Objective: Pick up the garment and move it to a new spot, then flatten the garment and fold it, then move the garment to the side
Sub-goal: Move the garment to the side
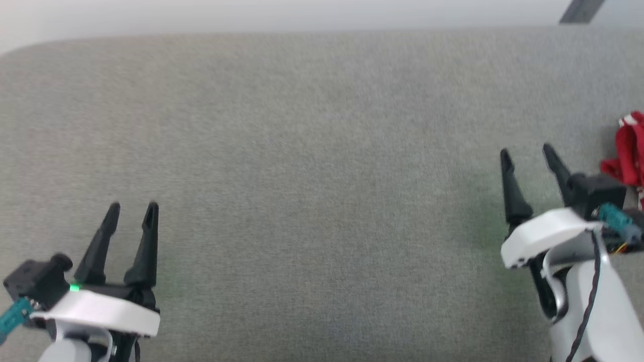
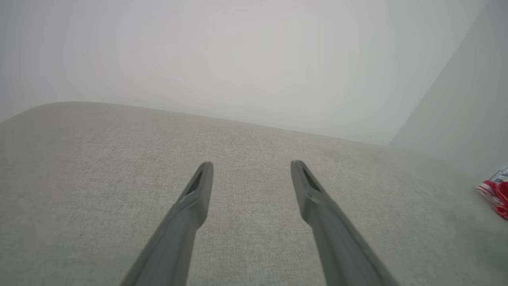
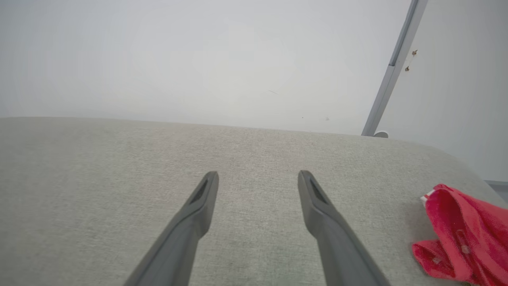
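The red garment (image 1: pixel 629 151) lies crumpled at the far right edge of the grey fabric surface (image 1: pixel 312 151), with a bit of white-and-red trim at its top. It is a red heap (image 3: pixel 464 234) at the lower right of the right wrist view and a small red-and-white patch (image 2: pixel 496 190) at the right edge of the left wrist view. My right gripper (image 1: pixel 527 151) stands open just left of the garment, apart from it, holding nothing. My left gripper (image 1: pixel 134 207) is open at the lower left, far from the garment, nothing between its fingers.
The grey surface ends at a rounded far edge against a pale wall (image 1: pixel 302 12). A grey metal bar (image 3: pixel 393 67) leans against the wall beyond the far right corner. A wide stretch of surface lies between the two grippers.
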